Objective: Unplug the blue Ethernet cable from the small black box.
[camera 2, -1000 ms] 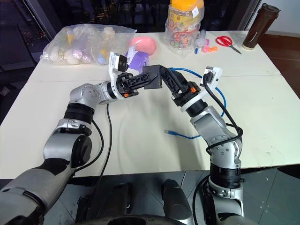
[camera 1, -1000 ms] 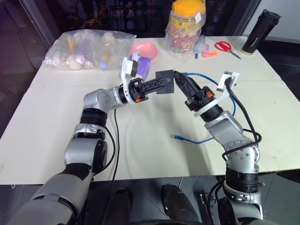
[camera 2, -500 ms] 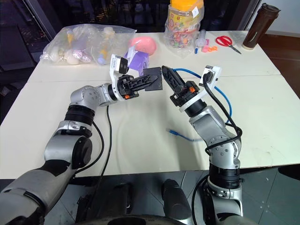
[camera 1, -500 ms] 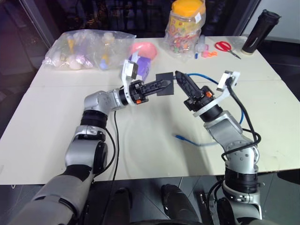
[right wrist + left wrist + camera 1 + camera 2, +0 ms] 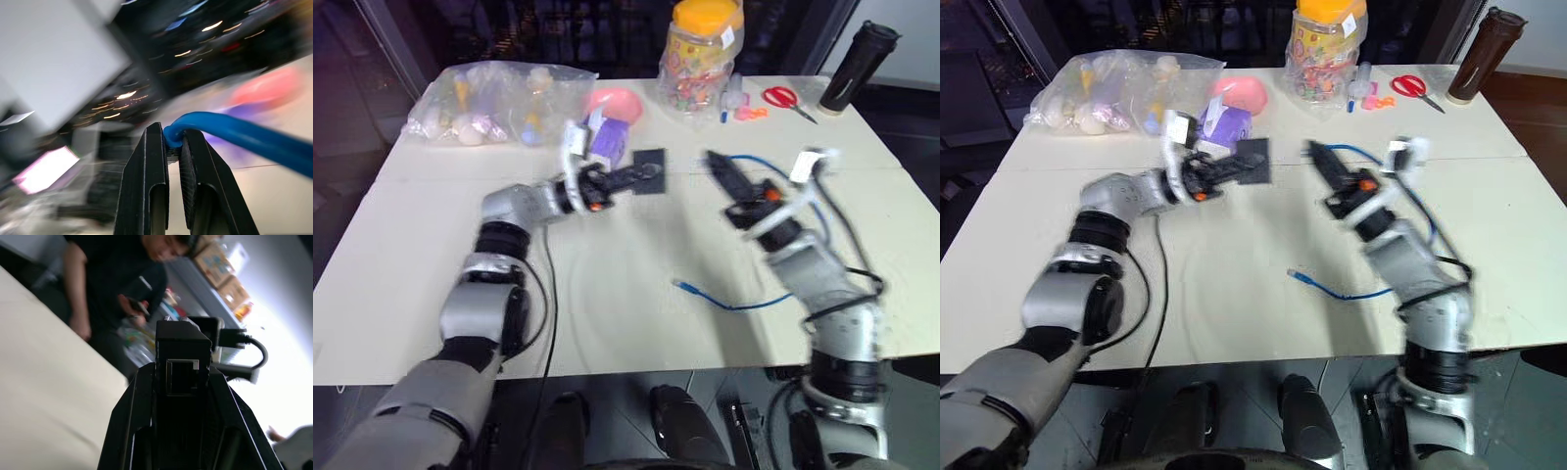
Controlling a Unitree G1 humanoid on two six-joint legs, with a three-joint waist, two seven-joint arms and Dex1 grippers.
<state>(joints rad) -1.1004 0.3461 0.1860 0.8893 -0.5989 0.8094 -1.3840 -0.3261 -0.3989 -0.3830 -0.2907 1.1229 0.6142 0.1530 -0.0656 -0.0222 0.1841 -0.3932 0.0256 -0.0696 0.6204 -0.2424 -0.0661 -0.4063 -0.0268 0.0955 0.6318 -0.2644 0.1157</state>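
Separation looks done: left gripper (image 5: 651, 177) clamps the small black box (image 5: 647, 160), port empty; right gripper (image 5: 713, 160) pinches the blue Ethernet cable (image 5: 234, 129); lay both down gently, well apart.

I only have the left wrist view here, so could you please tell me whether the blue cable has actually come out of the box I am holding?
Observer: Yes. In the head views the small black box sits in the left gripper with open space between it and the right gripper.
Operator: Thank you. Is the right gripper holding the cable?
Observer: It is. In the right wrist view it is shut on the blue Ethernet cable, right at the plug end.
Operator: And where is the cable's other end, please?
Observer: Its far plug lies loose on the table, nearer the robot than either gripper.
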